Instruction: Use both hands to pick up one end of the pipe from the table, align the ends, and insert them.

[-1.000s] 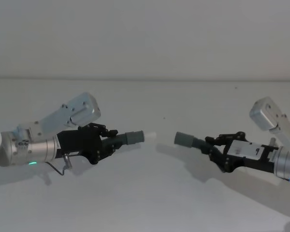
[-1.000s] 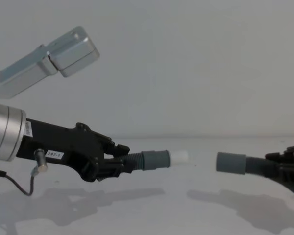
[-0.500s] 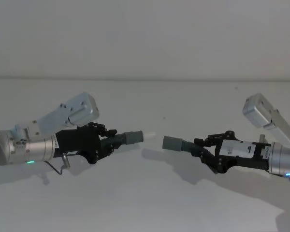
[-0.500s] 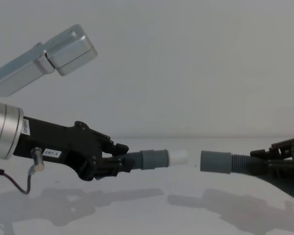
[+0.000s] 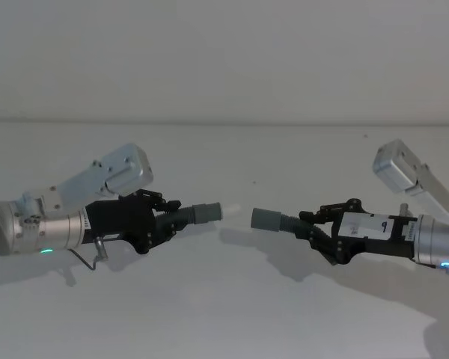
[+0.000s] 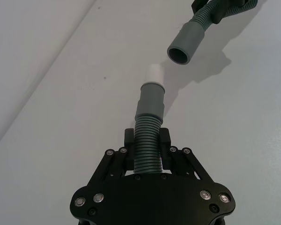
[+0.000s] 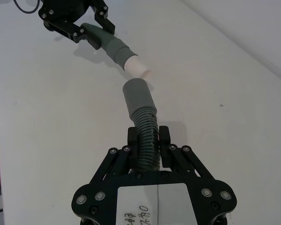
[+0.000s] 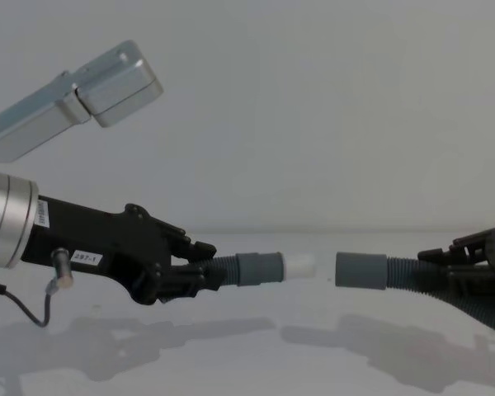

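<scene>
Both pipe pieces hang in the air above the white table [image 5: 224, 321], their ends facing each other. My left gripper [image 5: 172, 217] is shut on the ribbed hose of one piece; its grey cuff [image 5: 206, 212] carries a white stub [image 5: 230, 210]. My right gripper [image 5: 310, 224] is shut on the other piece, whose plain socket cuff [image 5: 266, 219] points at the stub. A small gap separates stub [image 8: 301, 266] and socket [image 8: 361, 270], at nearly the same height. In the left wrist view the socket [image 6: 183, 44] sits offset to one side of the stub [image 6: 154, 73].
Bare white table surface lies below both arms, with their shadows on it. A grey wall rises behind the table's far edge [image 5: 224, 122]. Silver arm links [image 8: 82, 95] hang above the left wrist.
My right gripper has carried its socket leftward toward the stub, narrowing the gap; most of that happened between the two earlier moments. The left gripper has barely shifted.
</scene>
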{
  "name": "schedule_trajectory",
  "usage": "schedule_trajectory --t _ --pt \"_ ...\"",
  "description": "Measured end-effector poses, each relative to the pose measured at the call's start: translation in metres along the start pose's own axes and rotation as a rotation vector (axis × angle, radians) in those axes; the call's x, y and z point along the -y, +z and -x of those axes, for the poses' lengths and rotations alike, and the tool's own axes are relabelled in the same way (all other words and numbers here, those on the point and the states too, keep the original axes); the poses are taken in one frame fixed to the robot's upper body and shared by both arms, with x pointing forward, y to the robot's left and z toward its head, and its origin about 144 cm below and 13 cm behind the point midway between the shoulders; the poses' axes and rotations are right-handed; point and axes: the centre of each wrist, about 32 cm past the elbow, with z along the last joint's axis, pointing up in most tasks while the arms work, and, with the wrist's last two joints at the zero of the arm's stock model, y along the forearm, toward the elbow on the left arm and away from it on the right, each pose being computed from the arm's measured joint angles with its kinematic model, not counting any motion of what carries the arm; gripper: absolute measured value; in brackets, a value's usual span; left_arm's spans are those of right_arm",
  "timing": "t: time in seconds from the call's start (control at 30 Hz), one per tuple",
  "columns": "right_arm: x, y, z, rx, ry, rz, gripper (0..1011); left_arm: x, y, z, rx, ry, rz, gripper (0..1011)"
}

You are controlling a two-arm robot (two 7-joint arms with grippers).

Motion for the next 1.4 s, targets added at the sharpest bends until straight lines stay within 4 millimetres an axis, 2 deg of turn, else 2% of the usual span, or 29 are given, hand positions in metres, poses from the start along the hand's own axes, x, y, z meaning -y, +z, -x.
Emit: schedule_trajectory --t 1.4 --pt "-0.019 0.013 -0.014 0.041 0.012 0.016 259 0.0 0.0 0.0 0.001 -0.001 0.0 302"
